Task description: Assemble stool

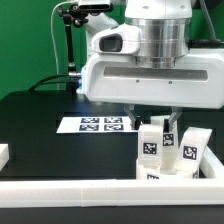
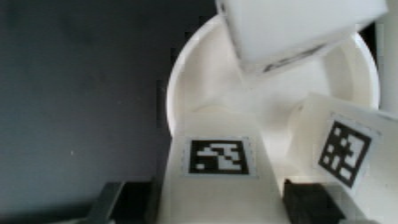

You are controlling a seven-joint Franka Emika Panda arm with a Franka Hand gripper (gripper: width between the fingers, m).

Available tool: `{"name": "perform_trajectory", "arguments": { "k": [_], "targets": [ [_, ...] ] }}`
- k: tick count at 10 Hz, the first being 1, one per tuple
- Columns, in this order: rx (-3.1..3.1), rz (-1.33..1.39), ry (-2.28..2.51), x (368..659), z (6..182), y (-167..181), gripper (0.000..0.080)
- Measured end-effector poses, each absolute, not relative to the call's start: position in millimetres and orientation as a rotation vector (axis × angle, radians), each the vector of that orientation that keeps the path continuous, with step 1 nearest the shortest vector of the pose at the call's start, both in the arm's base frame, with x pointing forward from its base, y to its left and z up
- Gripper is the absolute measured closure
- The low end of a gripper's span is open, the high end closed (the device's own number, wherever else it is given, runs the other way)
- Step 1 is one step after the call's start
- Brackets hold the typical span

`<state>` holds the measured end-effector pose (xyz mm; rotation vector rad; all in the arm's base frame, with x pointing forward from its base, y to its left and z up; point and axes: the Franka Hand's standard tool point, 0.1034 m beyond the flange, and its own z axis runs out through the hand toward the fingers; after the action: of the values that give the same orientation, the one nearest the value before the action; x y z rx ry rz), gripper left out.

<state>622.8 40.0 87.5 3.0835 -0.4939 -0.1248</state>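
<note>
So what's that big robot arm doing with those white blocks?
It is building a stool. Its pincer is closed around one short blocky white plastic leg with black-and-white tags, holding it over the round rimmed white seat disc. Another tagged leg stands right beside it. The flat white marker board lies behind on the black table.

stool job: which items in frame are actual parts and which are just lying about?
Part of the job:
- stool legs, tagged, under the gripper
- round seat disc, seen in the wrist view

Lying about:
- marker board
- white border rail
- black table
</note>
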Motion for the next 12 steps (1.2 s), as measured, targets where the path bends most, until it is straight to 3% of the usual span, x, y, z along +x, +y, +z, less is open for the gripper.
{"name": "perform_trajectory", "arguments": {
  "k": [12],
  "targets": [
    [2.519, -0.062, -2.004, 629.1, 85.4, 53.6, 0.0462]
  ]
}}
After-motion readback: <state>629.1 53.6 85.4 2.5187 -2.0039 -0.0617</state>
